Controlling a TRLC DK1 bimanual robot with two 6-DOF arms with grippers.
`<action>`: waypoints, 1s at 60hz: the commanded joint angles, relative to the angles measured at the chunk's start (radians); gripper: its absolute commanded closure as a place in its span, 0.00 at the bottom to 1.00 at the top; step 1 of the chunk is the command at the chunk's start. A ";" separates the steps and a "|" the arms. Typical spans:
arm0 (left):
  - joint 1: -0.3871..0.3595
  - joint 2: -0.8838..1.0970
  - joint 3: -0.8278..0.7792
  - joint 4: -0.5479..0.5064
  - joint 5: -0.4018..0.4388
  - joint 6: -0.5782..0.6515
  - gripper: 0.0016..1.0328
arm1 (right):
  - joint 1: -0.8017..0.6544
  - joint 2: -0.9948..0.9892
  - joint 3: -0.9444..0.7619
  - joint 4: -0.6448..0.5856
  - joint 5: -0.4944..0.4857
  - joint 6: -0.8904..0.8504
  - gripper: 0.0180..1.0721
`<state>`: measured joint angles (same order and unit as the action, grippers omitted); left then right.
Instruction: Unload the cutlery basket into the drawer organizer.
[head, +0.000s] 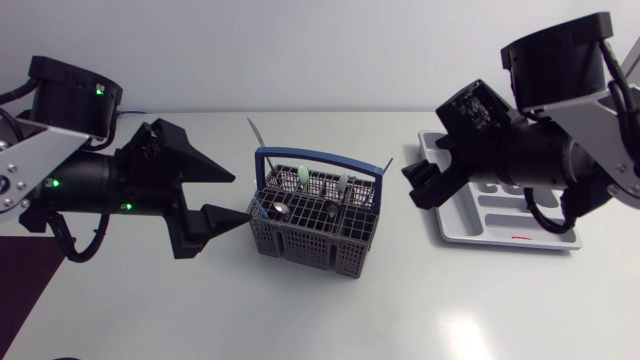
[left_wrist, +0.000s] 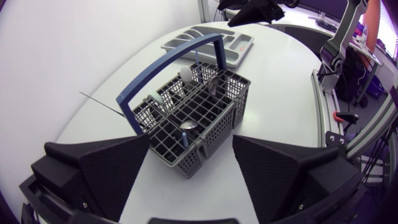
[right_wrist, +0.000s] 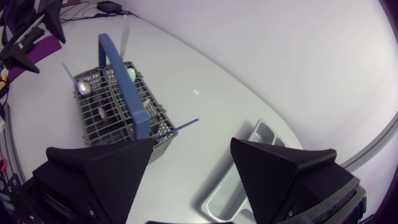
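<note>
The cutlery basket (head: 315, 215) was seen mid-tabletop (head: 330, 310), apparently holding spoons (head: 302, 174). The drawer organizer (head: 500, 212) lay at its 3 o'clock. The left gripper (head: 238, 196), at the basket's 9 o'clock, and the right gripper (right_wrist: 193, 146) were both spread.

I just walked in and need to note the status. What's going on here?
Two robot arms are set up to unload a cutlery basket into a drawer organizer. The basket stands mid-table with cutlery in it. The left gripper is close to one end of the basket, open and holding nothing. The right gripper is open and empty too, between the basket and the organizer. No cutlery shows in the organizer's visible compartments, so unloading seems not yet begun.
</note>
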<state>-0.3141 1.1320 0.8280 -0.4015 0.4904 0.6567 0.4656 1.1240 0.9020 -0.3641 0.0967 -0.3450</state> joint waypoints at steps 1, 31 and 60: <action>0.012 -0.009 -0.050 0.055 0.011 0.037 0.05 | 0.053 -0.036 -0.057 -0.006 -0.005 -0.002 0.14; 0.029 0.092 -0.089 0.184 0.048 0.037 0.21 | 0.169 -0.093 -0.164 0.005 0.005 0.009 0.14; 0.021 0.129 -0.092 0.222 0.059 0.027 0.50 | 0.180 -0.098 -0.192 0.019 0.008 0.006 0.14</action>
<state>-0.2882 1.2423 0.7635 -0.1905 0.5404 0.6750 0.6407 1.0325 0.7342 -0.3614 0.1005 -0.3443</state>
